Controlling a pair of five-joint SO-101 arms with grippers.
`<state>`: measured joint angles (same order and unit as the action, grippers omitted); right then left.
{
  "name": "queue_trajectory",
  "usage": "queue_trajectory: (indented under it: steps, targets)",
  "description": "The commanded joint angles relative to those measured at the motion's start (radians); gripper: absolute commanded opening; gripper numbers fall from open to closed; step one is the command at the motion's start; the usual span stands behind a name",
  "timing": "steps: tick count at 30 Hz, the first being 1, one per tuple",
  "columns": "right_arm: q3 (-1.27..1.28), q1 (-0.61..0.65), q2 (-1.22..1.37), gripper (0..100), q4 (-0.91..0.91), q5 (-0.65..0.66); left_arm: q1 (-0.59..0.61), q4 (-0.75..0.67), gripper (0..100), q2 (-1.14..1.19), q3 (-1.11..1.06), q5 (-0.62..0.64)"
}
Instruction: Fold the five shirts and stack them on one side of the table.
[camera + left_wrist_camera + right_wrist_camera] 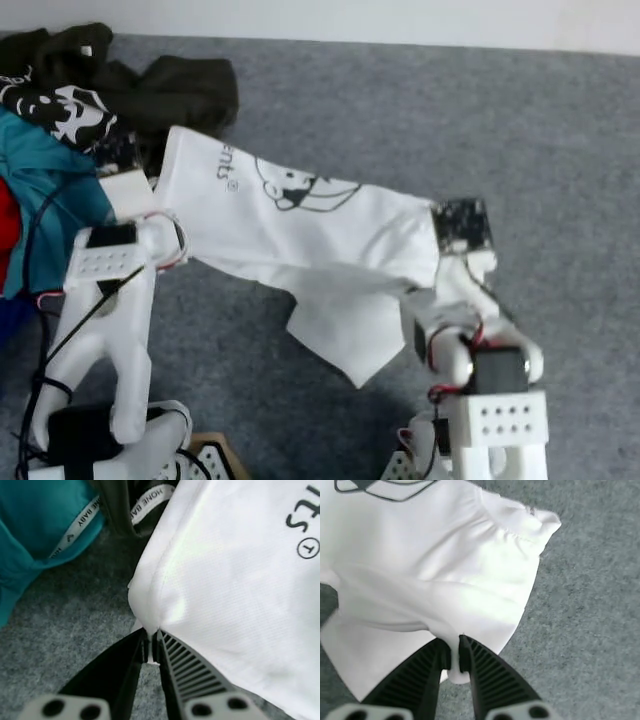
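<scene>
A white shirt (300, 240) with a dark line drawing and print hangs stretched between the two arms above the grey table (420, 110). My left gripper (149, 647) is shut on the white shirt (225, 585) at its left edge. My right gripper (454, 660) is shut on the white shirt (445, 575) at the right side, with a flap hanging below. In the high view the left gripper (160, 235) sits at the shirt's left end and the right gripper (435, 290) at its right end. A loose corner droops to the table near the front.
A pile of other shirts lies at the back left: a dark green printed one (190, 90), a teal one (40, 190) and a red one (8, 235). The teal shirt (45, 525) lies close beside the left gripper. Grey table extends to the right.
</scene>
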<state>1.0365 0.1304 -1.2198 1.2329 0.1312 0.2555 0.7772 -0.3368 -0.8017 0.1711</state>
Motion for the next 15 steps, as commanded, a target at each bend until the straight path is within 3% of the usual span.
queue_trajectory:
  steps: [1,8,11,15]
  targets:
    - [0.079,0.019,-0.139,3.4,-0.042,0.160,-0.005,-0.083,1,-0.047,-0.033,-0.003]
    - [0.087,0.079,-0.182,38.2,0.039,0.252,0.001,-0.087,22,-0.048,-0.030,0.000]
    - [0.079,0.082,-0.183,38.5,0.093,0.310,0.031,-0.086,27,-0.050,-0.010,0.000]
    - [-0.001,0.081,-0.185,29.6,0.160,0.315,0.074,0.005,27,-0.050,0.079,0.000]
